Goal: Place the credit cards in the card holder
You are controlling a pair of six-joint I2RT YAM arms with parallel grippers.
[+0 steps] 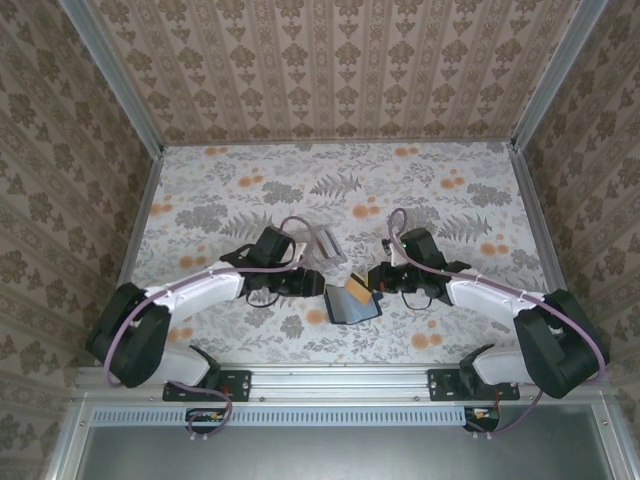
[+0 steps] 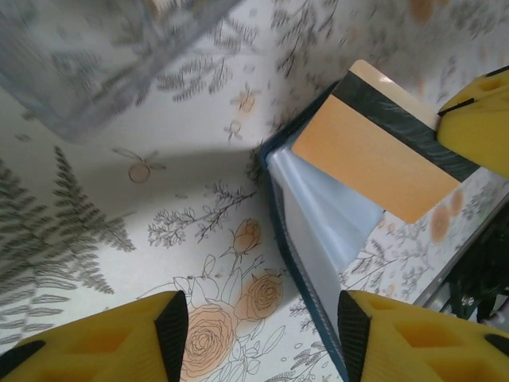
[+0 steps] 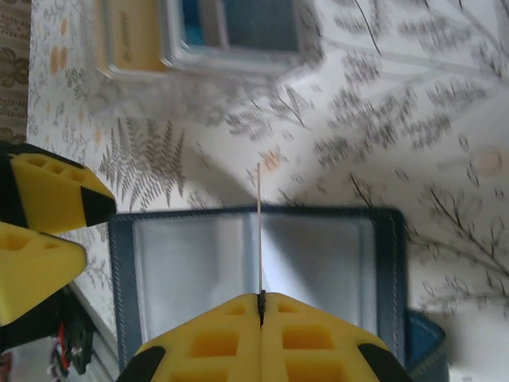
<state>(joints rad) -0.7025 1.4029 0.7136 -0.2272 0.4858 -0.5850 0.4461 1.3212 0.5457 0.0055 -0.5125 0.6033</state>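
The navy card holder [image 1: 356, 311] lies open on the table between the two arms, its pale clear pockets [image 3: 199, 278] facing up. My right gripper [image 3: 260, 298] is shut on an orange-tan credit card [image 2: 374, 159] with a black stripe. It holds the card on edge above the holder's middle; in the right wrist view the card [image 3: 259, 231] is a thin line. My left gripper [image 2: 262, 334] is open at the holder's left side, and the holder's navy edge [image 2: 298, 263] runs between its fingers, close to the right fingertip [image 2: 354, 330]. The top view shows the left gripper [image 1: 315, 285] and right gripper [image 1: 378, 283] flanking the card [image 1: 353, 291].
A clear slotted rack [image 1: 322, 245] stands just behind the holder, with a tan card [image 3: 131, 40] and a bluish one in it. Patterned walls enclose the table on three sides. The left arm's yellow fingers [image 3: 48, 199] sit at the holder's left edge.
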